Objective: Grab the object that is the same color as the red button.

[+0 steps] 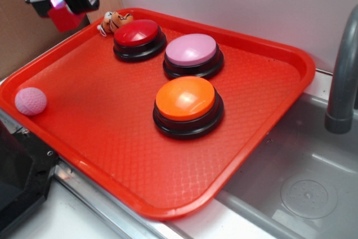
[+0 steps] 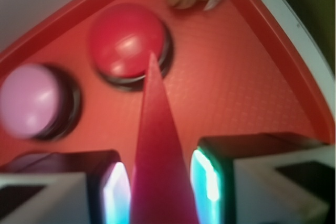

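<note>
1 red block (image 2: 157,156) sits clamped between my gripper (image 1: 60,1) jaws, aloft at 10 o'clock from the red button (image 1: 137,32); thin pinch risks slipping, dropping onto the tray (image 1: 100,138).

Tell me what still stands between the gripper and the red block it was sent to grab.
Nothing visible does. The gripper is shut on the red block, held up off the tray near its back left corner. The wrist view shows the block pinched between both fingers, its point over the red button.
</note>
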Controlling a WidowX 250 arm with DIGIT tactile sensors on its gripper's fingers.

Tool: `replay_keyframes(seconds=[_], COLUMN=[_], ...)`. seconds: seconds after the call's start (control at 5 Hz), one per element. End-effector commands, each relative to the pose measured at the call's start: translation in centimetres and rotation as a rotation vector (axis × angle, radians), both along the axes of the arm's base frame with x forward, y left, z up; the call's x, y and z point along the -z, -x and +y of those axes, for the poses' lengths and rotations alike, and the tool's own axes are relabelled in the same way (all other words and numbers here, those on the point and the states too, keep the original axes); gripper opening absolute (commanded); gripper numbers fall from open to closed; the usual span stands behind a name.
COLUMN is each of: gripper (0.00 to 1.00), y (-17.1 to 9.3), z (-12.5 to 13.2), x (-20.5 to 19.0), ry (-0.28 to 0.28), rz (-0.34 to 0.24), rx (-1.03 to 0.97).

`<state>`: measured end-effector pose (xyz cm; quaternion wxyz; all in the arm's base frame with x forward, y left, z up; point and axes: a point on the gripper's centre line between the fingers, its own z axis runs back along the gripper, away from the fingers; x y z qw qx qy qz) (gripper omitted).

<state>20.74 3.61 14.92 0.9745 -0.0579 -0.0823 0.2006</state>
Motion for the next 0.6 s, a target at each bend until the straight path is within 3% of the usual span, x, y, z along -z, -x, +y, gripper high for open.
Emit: replay_keyframes(seconds=[0.0, 0.4], gripper=[0.00, 0.00], y=[1.50, 1.36], z=[-5.24, -5.29], x=[-5.45, -4.60], ry=[-0.017, -0.007], rz=[-0.054, -0.040], rx=[0.375, 0.384])
